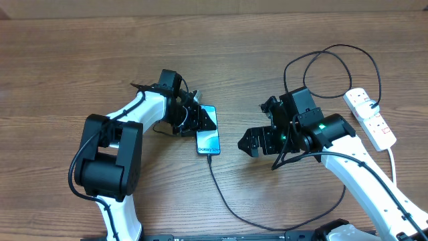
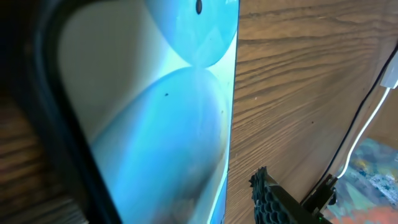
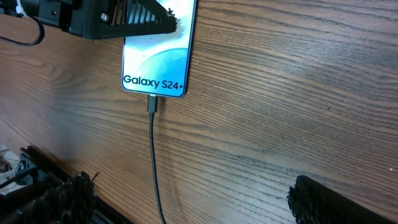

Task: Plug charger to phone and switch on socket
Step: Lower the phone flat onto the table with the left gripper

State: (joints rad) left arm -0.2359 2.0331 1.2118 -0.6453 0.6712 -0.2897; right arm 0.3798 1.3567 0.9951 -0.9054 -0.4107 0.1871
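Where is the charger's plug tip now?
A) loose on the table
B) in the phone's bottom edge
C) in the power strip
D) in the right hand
B: the charger runs straight into the bottom edge of the phone, under the Galaxy S24+ text.

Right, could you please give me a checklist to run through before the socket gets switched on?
1. Charger tip seated in the bottom edge of the phone: ok.
2. Left gripper clear of the phone: not ok. It hangs over the phone's top end, jaws parted.
3. Right gripper open and empty: ok.
4. Socket uncovered, on the right arm's side: ok.
5. Charger's far end plugged into the socket: cannot tell, too small in the overhead view.
6. Socket already on or off: cannot tell.
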